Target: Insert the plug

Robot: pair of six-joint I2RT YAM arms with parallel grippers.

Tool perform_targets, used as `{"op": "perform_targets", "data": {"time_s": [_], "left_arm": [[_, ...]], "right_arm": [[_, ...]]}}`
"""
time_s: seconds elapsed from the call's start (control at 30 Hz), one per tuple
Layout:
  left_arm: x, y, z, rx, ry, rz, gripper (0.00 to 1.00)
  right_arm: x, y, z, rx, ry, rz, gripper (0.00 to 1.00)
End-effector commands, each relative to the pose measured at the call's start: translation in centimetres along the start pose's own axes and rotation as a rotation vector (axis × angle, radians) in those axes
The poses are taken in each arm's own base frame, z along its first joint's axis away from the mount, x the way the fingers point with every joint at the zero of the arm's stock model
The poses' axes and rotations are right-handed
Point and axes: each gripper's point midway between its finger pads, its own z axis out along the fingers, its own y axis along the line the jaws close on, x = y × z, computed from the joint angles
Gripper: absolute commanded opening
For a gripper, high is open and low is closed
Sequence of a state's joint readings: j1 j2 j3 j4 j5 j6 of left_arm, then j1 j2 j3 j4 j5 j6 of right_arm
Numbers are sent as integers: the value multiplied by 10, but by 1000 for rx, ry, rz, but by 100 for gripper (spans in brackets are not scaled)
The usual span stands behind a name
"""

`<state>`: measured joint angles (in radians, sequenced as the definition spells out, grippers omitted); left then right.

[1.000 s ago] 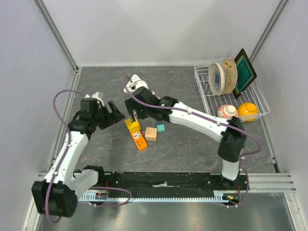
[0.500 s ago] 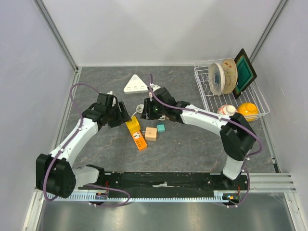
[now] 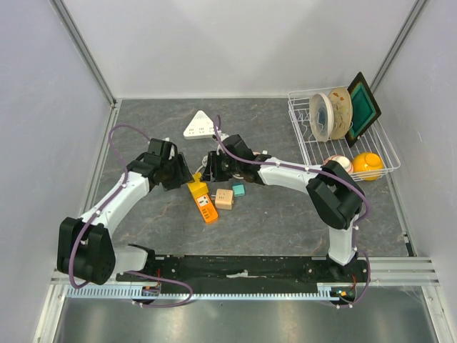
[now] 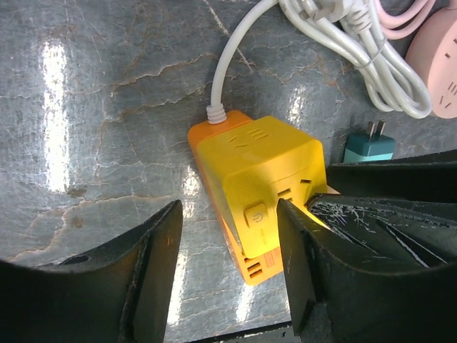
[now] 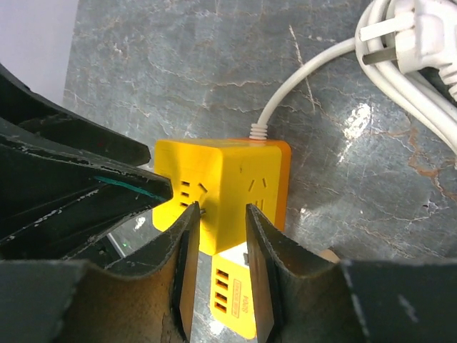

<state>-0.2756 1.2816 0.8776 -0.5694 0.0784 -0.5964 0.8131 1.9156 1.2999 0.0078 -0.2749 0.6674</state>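
- Power strip (image 3: 203,198), yellow at one end on an orange base, lies near the middle of the grey desk (image 3: 285,221); in the top view it runs from 11 o'clock to 5 o'clock; a white cord (image 4: 227,64) leaves its yellow end
- Left end effector (image 3: 183,178) stands wide astride that yellow end; in the left wrist view (image 4: 228,211) the finger at 3 o'clock touches the block's corner; the finger at 9 o'clock stands apart from it; it grips nothing
- Right end effector (image 3: 208,171) sits narrow over the same yellow end, opposite the left one; in the right wrist view (image 5: 221,211) the two fingers stand close together in front of the socket face; I cannot tell whether anything is pinched between them
- Teal plug (image 3: 238,190) lies loose on the desk at 3 o'clock from the strip, apart from both end effectors; it sits just beside a beige adapter (image 3: 224,199), at that adapter's 1 o'clock
- White triangular socket block (image 3: 200,126) lies at 12 o'clock from the strip
- Wire dish rack (image 3: 296,118) stands at 2 o'clock, well apart
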Motion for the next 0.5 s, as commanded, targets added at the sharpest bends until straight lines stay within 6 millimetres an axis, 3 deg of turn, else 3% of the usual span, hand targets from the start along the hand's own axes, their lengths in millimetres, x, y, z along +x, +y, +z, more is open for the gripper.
{"op": "perform_targets", "data": {"time_s": [0.0,0.13,0.27,0.47], "left_arm": [[3,2,10,-4,-4,-23,62],[18,8,21,-7,46,-39,57],[31,12,29,-8,84,-49,43],[60,22,37,-36,155,-64,28]], "right_arm": [[4,-4,7,-21,0,1,37],[21,-12,11,-13,52,6,33],[41,-26,13,37,103,-8,24],[88,-60,12,158,243,-19,15]]}}
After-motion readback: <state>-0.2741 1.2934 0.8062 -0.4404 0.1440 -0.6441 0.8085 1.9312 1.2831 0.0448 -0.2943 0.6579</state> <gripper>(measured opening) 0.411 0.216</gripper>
